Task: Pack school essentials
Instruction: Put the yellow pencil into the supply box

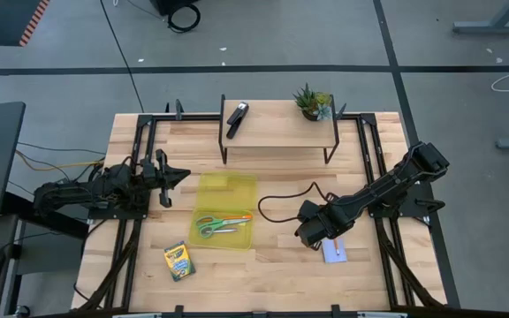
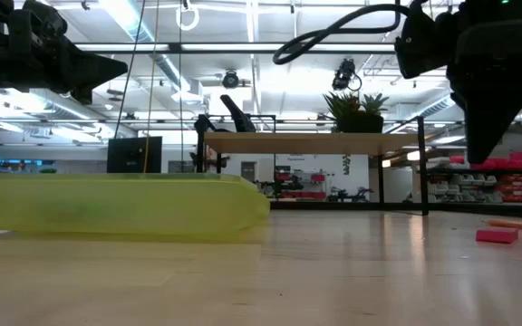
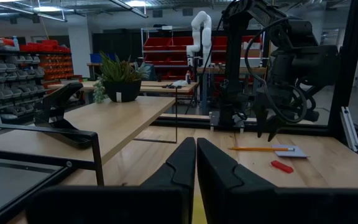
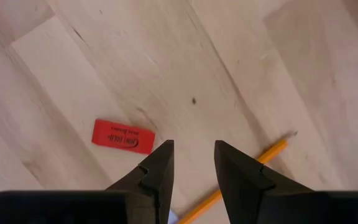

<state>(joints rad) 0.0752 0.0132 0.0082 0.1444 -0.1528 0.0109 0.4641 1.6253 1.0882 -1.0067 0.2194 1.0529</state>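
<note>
The right end effector (image 4: 193, 163), fingers slightly apart, hovers over bare tabletop (image 4: 166, 56) right of centre, beside the flat red eraser (image 4: 122, 136) and yellow pencil (image 4: 241, 174). The left end effector (image 3: 195, 163) is closed.

- In the high view, the right hand (image 1: 318, 237) overhangs the pale blue notepad (image 1: 333, 251), hiding its upper edge and most of the yellow pencil (image 1: 335, 246).
- In the right wrist view, the pencil (image 4: 241, 175) runs behind that hand's fingers (image 4: 156, 171).
- The print on the yellow-green crayon box (image 1: 179, 261), left of the notepad, is too small to read.
</note>
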